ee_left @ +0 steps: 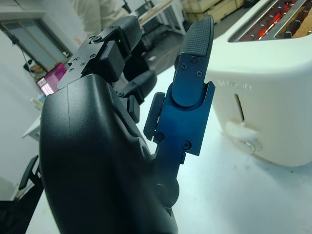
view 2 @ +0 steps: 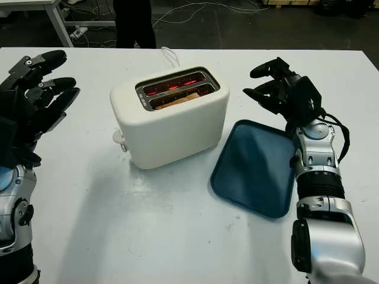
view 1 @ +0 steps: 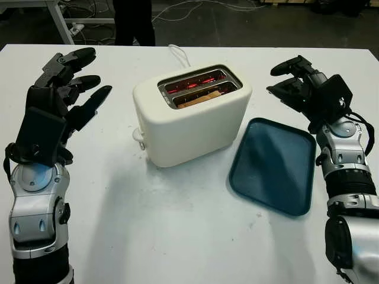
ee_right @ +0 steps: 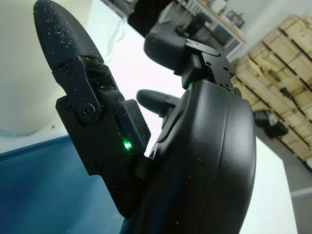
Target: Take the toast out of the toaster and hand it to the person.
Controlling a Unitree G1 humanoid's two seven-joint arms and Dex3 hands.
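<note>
A cream toaster (view 1: 192, 115) stands on the white table (view 1: 148, 225) a little above the middle of the head-camera frame, turned at a slight angle. Its two slots glow red inside. The toast (view 1: 198, 97) sits low in the slot nearer the camera, with just its brown top edge showing at the slot mouth. The toaster's lever knob (view 1: 138, 135) sticks out at the lower left end of the body, and a white cord (view 1: 179, 56) runs from behind it toward the far edge of the table.

A dark blue tray (view 1: 273, 164) lies flat on the table just to the lower right of the toaster, near it but not touching.

The left hand (view 1: 71, 97) is raised at the left of the frame, well apart from the toaster. It is open and holds nothing.

The right hand (view 1: 296, 83) is at the upper right of the frame, above the far right corner of the tray and near the toaster's right end. It holds nothing, and its fingers bend partway toward the toaster without closing.

A person's dark trouser legs (view 1: 133, 22) stand beyond the far edge of the table at the top of the frame, left of center.
</note>
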